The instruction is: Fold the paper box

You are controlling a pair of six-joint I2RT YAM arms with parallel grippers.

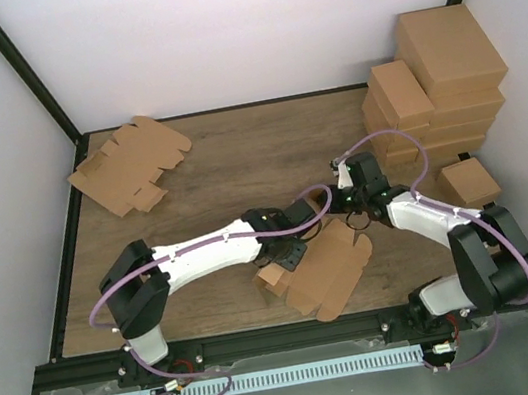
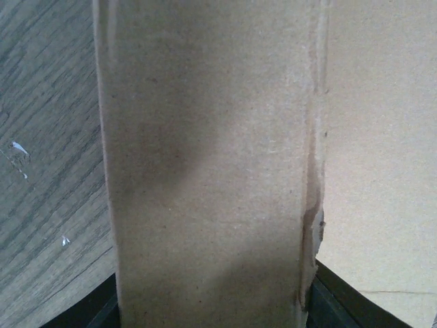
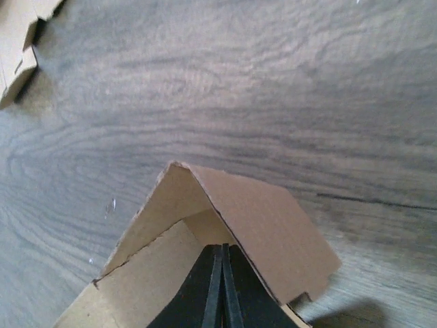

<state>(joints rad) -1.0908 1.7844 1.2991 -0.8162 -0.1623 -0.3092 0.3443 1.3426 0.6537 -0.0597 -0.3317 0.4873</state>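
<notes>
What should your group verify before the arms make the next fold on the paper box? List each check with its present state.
1. Paper box resting on the table: ok.
2. Right end effector shut, right at a raised flap: ok.
3. That flap actually pinched in it: cannot tell.
4. Left end effector straddling an upright panel: ok; firm grip: cannot tell.
5. Pile of blanks and cartons apart from the work: ok.

Left tool (image 1: 288, 251) in mid-width grip, right tool (image 3: 222, 256) fully closed
</notes>
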